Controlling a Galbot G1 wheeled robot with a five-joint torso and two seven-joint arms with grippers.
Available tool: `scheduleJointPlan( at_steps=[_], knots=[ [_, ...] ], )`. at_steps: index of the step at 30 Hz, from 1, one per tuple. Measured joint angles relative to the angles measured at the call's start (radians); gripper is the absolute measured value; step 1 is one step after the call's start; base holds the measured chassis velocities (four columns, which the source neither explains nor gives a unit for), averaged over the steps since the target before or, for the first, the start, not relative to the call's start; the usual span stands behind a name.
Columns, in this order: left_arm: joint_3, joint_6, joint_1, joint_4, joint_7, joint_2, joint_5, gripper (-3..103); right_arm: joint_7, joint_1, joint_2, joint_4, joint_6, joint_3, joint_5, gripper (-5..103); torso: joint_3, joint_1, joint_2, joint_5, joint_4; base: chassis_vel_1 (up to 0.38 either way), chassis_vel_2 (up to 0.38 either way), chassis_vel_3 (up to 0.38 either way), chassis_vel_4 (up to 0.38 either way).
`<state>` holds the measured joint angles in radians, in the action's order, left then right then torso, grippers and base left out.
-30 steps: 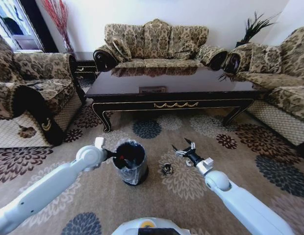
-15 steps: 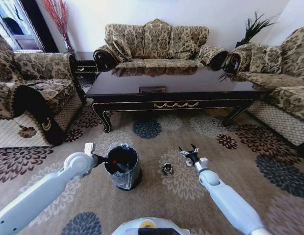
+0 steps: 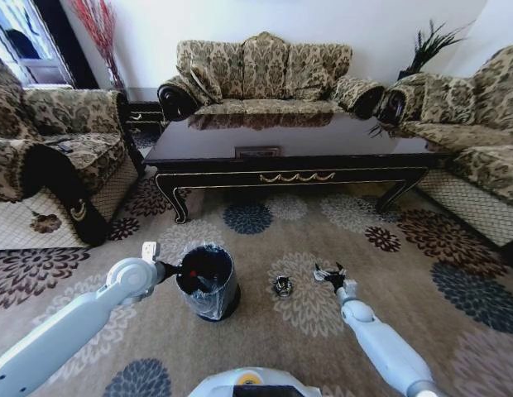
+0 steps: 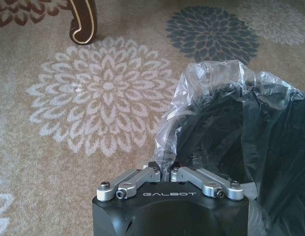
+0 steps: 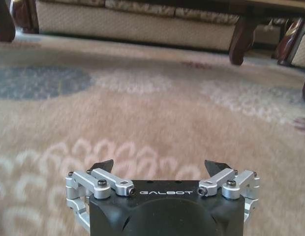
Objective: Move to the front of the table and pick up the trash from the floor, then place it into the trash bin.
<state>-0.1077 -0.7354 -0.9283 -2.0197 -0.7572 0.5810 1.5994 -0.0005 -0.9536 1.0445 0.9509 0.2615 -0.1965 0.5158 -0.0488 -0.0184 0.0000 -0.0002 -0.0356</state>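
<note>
The trash bin point(image 3: 208, 283) stands on the carpet in front of the table point(image 3: 294, 176), tilted a little toward my left arm. My left gripper point(image 3: 168, 270) is shut on the bin's clear liner rim point(image 4: 192, 98); in the left wrist view the left gripper point(image 4: 165, 168) has its fingers pinched together on the plastic. Something red point(image 3: 190, 273) lies inside the bin. A small dark-and-silver piece of trash point(image 3: 282, 286) lies on the floor to the right of the bin. Further right, my right gripper point(image 3: 329, 272) hangs open just above the carpet. Bare carpet lies before the right gripper point(image 5: 162, 164).
Sofas point(image 3: 265, 70) ring the table on three sides. A curved table leg point(image 4: 83, 19) stands near the bin, and another table leg point(image 5: 241, 39) lies ahead of the right gripper. The patterned carpet point(image 3: 265, 331) around the bin is open floor.
My right gripper has sunk lower and shifted right, staying open. My left arm drew the bin a little to the left a second ago and has held still since.
</note>
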Motion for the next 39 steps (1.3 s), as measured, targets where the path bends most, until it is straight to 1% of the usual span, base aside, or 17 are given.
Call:
scheduleJointPlan(
  at_steps=[3,4,6,12,14,18,24,27,30,31,34,36,39],
  knots=[
    [0.001,0.000,0.001,-0.004,-0.003,0.000,0.000,4,-0.016,0.015,0.039,-0.068,0.009,0.004,-0.007,100,0.000,0.000,0.000,0.0004,0.0001,0.000,0.000,0.000,0.000],
    [0.001,0.000,0.001,-0.004,-0.003,0.000,0.000,4,-0.016,0.015,0.039,-0.068,0.009,0.004,-0.007,100,0.000,0.000,0.000,0.0004,0.0001,0.000,0.000,0.000,0.000],
    [0.001,0.000,-0.002,-0.008,-0.003,-0.005,0.002,4,-0.030,0.024,0.061,-0.096,0.013,0.007,-0.007,100,0.000,0.000,0.000,0.0002,0.0001,0.000,0.000,0.000,0.000],
    [0.000,0.000,-0.007,-0.008,-0.003,-0.008,0.002,4,-0.027,0.040,0.096,-0.107,0.004,0.012,0.003,100,0.000,0.000,0.000,0.0001,0.0003,0.000,0.000,0.000,0.000],
    [0.000,0.000,-0.005,-0.007,-0.003,-0.007,0.002,4,-0.026,0.057,0.112,-0.143,0.004,0.015,0.001,100,0.000,0.000,0.000,0.0002,0.0003,0.000,0.000,0.000,0.000],
    [0.001,0.000,-0.002,-0.006,-0.003,-0.005,0.003,4,-0.026,0.078,0.119,-0.182,0.006,0.017,0.006,100,0.000,0.000,0.000,0.0002,-0.0001,0.000,0.000,0.000,0.000],
    [0.004,0.000,0.003,0.004,-0.002,-0.003,0.003,4,-0.026,0.084,0.112,-0.178,-0.001,0.021,0.034,100,0.000,0.000,0.000,0.0000,0.0001,0.000,0.000,0.000,0.000],
    [0.008,0.000,0.013,0.005,-0.001,-0.001,0.004,4,-0.025,0.088,0.124,-0.190,-0.007,0.023,0.040,101,0.000,0.000,0.000,0.0003,0.0000,0.000,0.000,0.000,0.000],
    [0.009,0.000,0.020,0.007,0.004,-0.003,0.005,4,-0.027,0.092,0.128,-0.203,-0.009,0.026,0.046,86,0.000,0.000,0.000,0.0002,0.0001,0.000,0.000,0.000,0.000],
    [0.009,0.000,0.020,0.007,0.004,-0.003,0.005,4,-0.027,0.092,0.128,-0.203,-0.009,0.026,0.046,86,0.000,0.000,0.000,0.0002,0.0001,0.000,0.000,0.000,0.000],
    [0.008,0.000,0.021,0.007,0.010,-0.012,0.006,4,-0.028,0.098,0.128,-0.213,-0.009,0.027,0.054,70,0.000,0.000,0.000,0.0003,0.0002,0.000,0.000,0.000,0.000],
    [0.008,0.000,0.021,0.007,0.010,-0.012,0.006,4,-0.029,0.098,0.126,-0.214,-0.009,0.027,0.055,70,0.000,0.000,0.000,0.0003,0.0002,0.000,0.000,0.000,0.000],
    [0.008,0.000,0.022,0.006,0.010,-0.014,0.006,4,-0.031,0.095,0.119,-0.215,-0.009,0.027,0.062,54,0.000,0.000,0.000,0.0001,0.0001,0.000,0.000,0.000,0.000]
  ],
)
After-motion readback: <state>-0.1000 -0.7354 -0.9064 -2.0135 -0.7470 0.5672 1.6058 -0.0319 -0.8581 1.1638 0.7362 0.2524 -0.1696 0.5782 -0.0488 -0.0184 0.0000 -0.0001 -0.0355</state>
